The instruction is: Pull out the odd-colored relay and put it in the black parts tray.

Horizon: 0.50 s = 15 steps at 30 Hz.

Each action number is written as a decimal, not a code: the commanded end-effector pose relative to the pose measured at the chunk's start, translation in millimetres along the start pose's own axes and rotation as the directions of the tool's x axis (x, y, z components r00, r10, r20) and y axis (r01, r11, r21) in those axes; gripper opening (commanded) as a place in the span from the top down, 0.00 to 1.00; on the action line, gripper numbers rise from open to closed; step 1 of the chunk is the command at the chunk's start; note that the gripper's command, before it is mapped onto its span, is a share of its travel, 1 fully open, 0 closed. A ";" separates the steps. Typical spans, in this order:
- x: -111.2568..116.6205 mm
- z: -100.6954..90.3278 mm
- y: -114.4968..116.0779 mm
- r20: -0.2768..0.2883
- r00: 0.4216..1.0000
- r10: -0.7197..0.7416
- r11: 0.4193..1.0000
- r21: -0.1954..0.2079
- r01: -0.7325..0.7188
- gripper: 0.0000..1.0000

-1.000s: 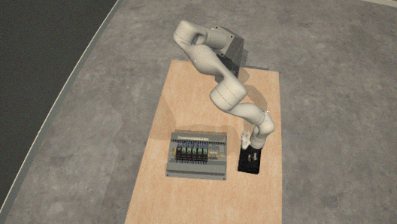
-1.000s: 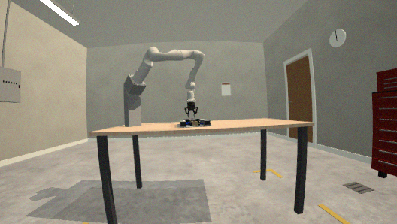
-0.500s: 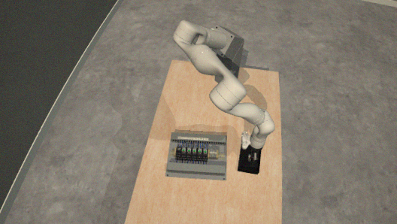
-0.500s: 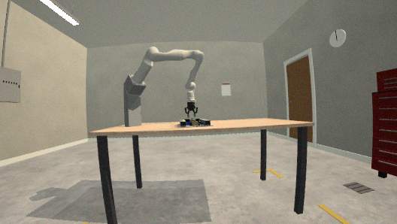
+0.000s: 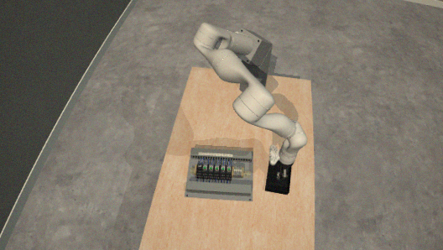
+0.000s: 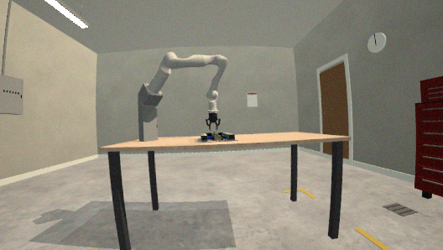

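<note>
The wooden table (image 6: pixel 260 140) stands nearest; on it the grey relay panel (image 5: pixel 220 173) lies flat, five relays (image 5: pixel 216 171) showing green buttons in its row; just right of the panel sits the black parts tray (image 5: pixel 278 180); something small rests in it, too blurred to name; above the tray hangs the pincer (image 6: pixel 213 125), part-open and empty.

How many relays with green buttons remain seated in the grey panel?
5, side by side in one row across the middle of the grey relay panel, at. Others may be too small to tell.
</note>
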<state>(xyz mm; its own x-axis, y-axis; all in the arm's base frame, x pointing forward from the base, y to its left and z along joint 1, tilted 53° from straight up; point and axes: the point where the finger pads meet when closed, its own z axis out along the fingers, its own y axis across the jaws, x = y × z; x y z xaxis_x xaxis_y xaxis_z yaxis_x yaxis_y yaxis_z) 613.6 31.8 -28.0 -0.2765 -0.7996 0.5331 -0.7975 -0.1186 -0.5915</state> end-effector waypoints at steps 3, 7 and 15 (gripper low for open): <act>-1.1 -30.8 -0.8 0.002 1.000 -0.008 1.000 0.001 0.008 0.39; -1.1 -42.9 -0.8 0.002 1.000 -0.008 1.000 0.001 0.008 0.39; -1.0 -72.4 -0.8 0.002 1.000 -0.008 1.000 0.001 0.008 0.39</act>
<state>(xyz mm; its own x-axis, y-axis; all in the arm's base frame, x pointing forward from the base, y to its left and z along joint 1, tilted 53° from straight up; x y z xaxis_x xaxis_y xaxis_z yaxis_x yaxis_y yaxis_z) 580.1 67.4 7.6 -0.2768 -0.7983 0.5349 -0.7991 -0.1179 -0.5895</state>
